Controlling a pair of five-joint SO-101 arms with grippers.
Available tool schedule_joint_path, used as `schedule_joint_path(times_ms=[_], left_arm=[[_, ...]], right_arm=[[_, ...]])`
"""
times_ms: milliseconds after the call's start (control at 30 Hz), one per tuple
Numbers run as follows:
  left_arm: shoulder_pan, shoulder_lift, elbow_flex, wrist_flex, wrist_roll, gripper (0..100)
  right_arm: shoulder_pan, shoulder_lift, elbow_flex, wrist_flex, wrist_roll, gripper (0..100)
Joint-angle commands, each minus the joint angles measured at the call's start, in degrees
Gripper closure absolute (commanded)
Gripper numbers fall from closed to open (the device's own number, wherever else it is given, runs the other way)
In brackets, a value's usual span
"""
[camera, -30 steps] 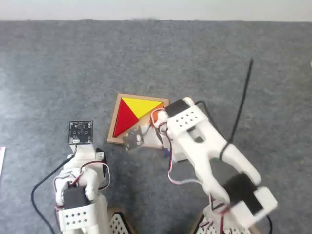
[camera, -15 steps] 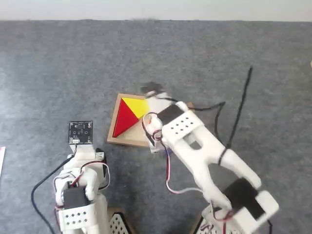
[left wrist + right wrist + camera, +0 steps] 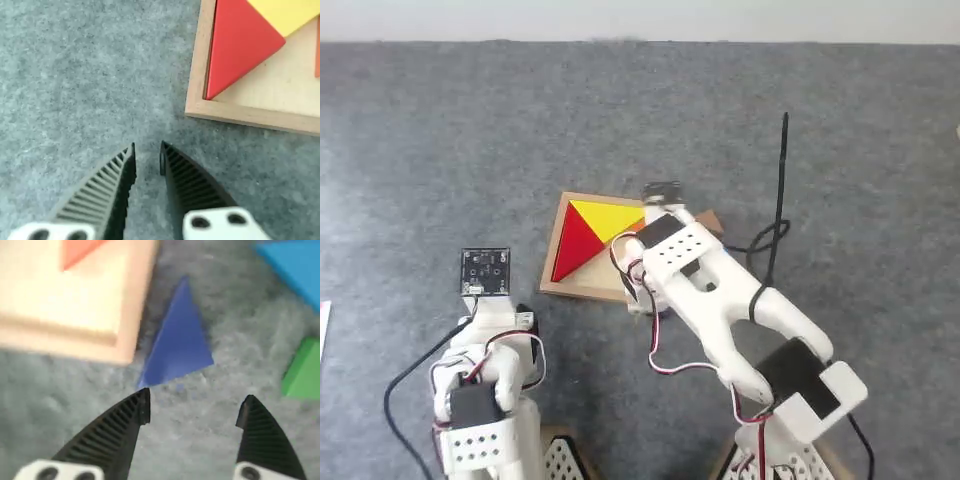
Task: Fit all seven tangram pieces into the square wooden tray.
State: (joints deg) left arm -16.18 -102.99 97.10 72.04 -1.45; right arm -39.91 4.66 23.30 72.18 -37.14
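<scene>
The square wooden tray (image 3: 560,288) lies mid-table with a red triangle in its left half and a yellow triangle along its back edge. The right arm lies across the tray's right side, its gripper (image 3: 662,192) at the near right corner. In the right wrist view that gripper (image 3: 195,407) is open over the carpet, just short of a dark blue triangle (image 3: 177,342) lying against the tray's outer edge (image 3: 75,310). A light blue piece (image 3: 295,260) and a green piece (image 3: 302,370) lie nearby. The left gripper (image 3: 147,149) is slightly open and holds nothing, a short way from the tray's corner (image 3: 240,114).
The left arm (image 3: 485,380) is folded at the near left of the grey carpet. A black cable (image 3: 780,200) stands up behind the right arm. An orange-red piece (image 3: 80,250) sits inside the tray near its rim.
The right gripper turned about by the tray's near right corner, then shifted slightly right. The left arm stayed still.
</scene>
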Motion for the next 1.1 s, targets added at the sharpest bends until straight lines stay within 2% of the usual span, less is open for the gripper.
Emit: schedule_joint_path(times_ms=[0, 233, 667, 800, 867, 1067], left_arm=[[0.3, -1.1, -0.7, 0.3, 0.0, 92], [0.3, -1.1, -0.7, 0.3, 0.0, 92], [0.3, -1.1, -0.7, 0.3, 0.0, 92], [0.3, -1.1, -0.7, 0.3, 0.0, 92], [0.3, -1.1, -0.7, 0.3, 0.0, 92], [0.3, -1.1, -0.7, 0.3, 0.0, 92]], right_arm=[[1.8, -2.5, -1.3, -3.6, -9.1, 70.7], [4.4, 0.4, -1.3, -12.2, -10.6, 70.7], [5.4, 8.5, -1.1, -12.4, -10.3, 70.8], [5.5, 9.0, -1.1, -12.4, -9.8, 79.4], [5.6, 9.0, -1.1, -12.4, -6.6, 83.1], [5.6, 9.0, -0.6, -11.8, -5.2, 83.4]])
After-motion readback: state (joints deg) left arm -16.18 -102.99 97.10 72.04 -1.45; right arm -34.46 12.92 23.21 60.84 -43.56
